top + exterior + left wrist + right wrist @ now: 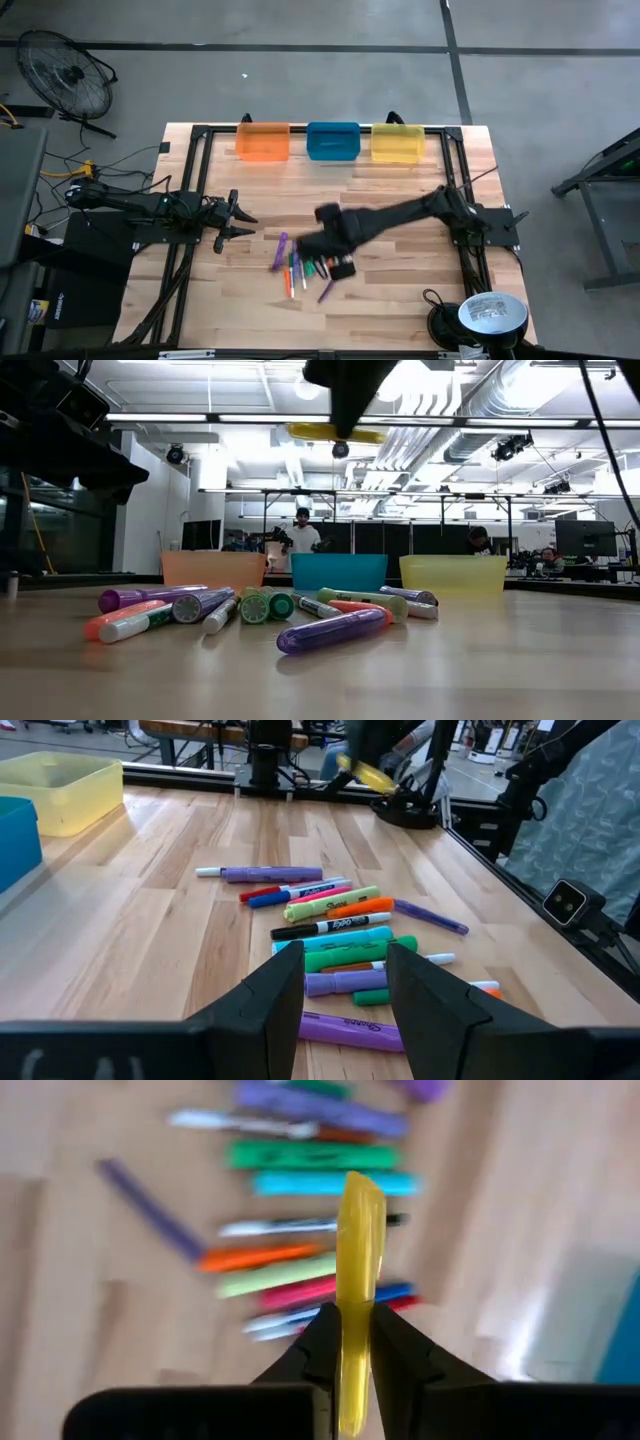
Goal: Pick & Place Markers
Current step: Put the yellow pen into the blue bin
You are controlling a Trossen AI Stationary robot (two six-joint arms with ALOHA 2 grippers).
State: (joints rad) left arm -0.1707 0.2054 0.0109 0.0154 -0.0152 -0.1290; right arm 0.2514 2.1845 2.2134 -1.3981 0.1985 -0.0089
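The right gripper (345, 1342) is closed on a yellow marker (358, 1250), held above the pile of markers (305, 270) on the tabletop (400, 310). The pinch is near one end (thin contact), so the marker may swing or slip before the yellow bin (397, 143). The left gripper (345, 985) waits open.

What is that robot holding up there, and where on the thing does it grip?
The right gripper holds a yellow marker near its middle, pinched between its fingers, above the marker pile. The left gripper holds nothing.

Yellow marker (358, 1270); orange bin (263, 141), blue bin (333, 141), yellow bin (397, 143)
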